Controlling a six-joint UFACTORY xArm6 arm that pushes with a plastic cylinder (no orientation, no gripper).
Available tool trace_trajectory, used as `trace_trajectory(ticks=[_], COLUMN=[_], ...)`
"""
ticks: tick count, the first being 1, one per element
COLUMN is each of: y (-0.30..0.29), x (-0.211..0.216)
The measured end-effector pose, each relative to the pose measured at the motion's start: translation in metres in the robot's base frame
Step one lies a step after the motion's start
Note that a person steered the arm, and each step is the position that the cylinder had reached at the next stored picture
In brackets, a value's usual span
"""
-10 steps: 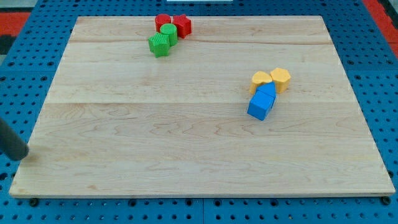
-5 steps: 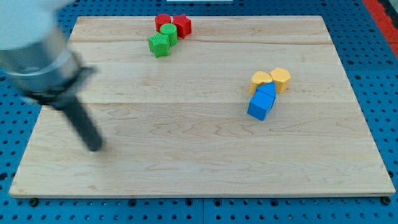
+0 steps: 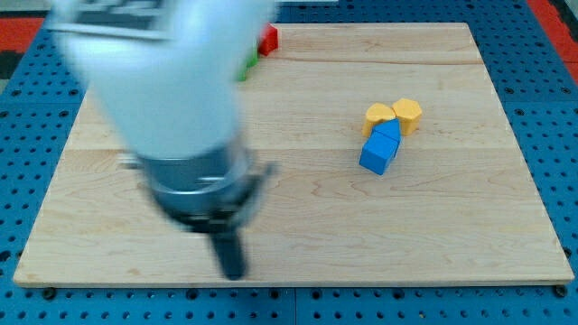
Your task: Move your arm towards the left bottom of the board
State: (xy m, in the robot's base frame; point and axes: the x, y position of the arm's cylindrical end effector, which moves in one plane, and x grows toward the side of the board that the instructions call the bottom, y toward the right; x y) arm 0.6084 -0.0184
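My tip (image 3: 233,273) is on the board near its bottom edge, left of centre, blurred by motion. The white and grey arm body above it covers the view's upper left. Two blue blocks (image 3: 380,149) lie right of centre, far to the tip's upper right, with two yellow blocks (image 3: 395,115) touching them just above. Only the edge of a red block (image 3: 269,39) shows at the top beside the arm. A sliver of a green block (image 3: 250,65) shows under it. The other red and green blocks are hidden by the arm.
The wooden board (image 3: 452,235) lies on a blue perforated table (image 3: 555,108). A red patch (image 3: 553,13) shows at the view's top right corner.
My tip has moved from the left edge of the board rightward and down to the bottom edge left of centre. The arm now hides the red and green cluster. The blocks have not moved.
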Motion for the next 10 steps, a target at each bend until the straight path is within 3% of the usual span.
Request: trace_trajectory(ticks=[1, 2, 3, 4, 5, 6, 7, 8, 9, 10], y=[0.047, 0.046, 0.013, -0.078, -0.113, 0.025, -0.127, -0.22, -0.093, -0.147], x=[0.003, 0.003, -0.061, -0.122, -0.03, -0.049, -0.098, -0.102, -0.075, -0.116])
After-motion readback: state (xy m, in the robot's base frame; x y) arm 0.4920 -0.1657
